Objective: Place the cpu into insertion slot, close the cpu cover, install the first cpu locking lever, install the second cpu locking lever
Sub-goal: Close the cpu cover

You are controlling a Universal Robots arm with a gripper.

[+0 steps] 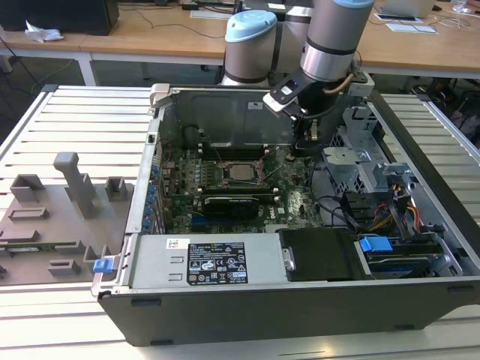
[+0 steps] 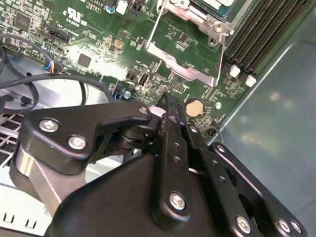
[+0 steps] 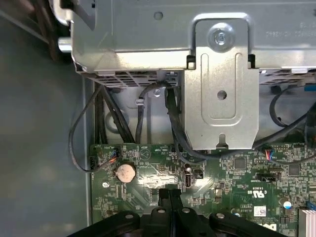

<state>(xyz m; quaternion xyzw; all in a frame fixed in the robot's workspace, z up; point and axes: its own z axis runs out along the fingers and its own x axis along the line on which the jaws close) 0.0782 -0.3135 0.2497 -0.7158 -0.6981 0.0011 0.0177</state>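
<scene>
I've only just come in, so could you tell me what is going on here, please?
A robot arm is working inside an open computer case. The cpu already lies in the insertion slot on the motherboard. The end effector, fingers together and holding nothing, hovers over the board to the exterior view's right of that socket.

In the exterior view, the cpu seems to sit in the insertion slot at frame centre. The gripper is at its upper right, an expansion card just below, and the power supply lower still.
</scene>
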